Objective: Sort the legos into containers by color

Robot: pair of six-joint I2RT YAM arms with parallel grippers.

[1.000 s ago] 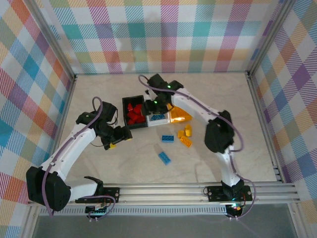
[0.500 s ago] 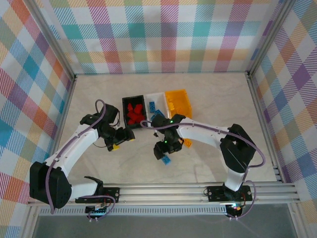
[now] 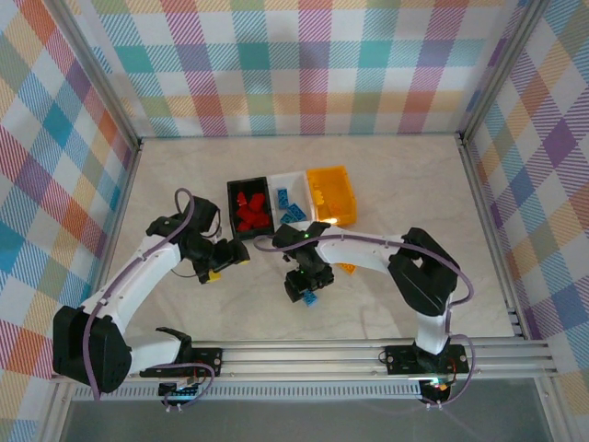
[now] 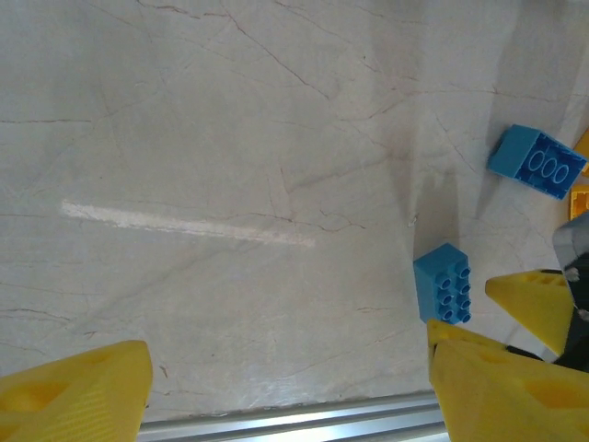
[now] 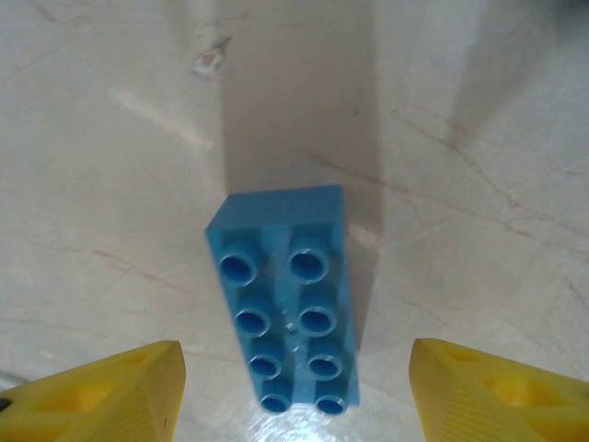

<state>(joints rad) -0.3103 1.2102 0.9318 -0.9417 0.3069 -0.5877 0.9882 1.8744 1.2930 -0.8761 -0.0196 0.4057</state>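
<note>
right claw [image 5: 294, 391] hangs wide over a blue brick [image 5: 287, 308] lying flat on the table [image 3: 396, 175], fingers [image 5: 101, 391] either side, apart from it, near of the white bin [image 3: 287, 178]. left claw [image 4: 290, 396] wide, empty, just near-left of the black bin [image 3: 231, 207] of red bricks [image 3: 248, 210].

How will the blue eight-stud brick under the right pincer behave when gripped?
The blue brick looks rigid, so it likely won't deform. Lying flat, studs up, it probably won't tip or roll. Its glossy sides may slip in the open right pincer.
</note>
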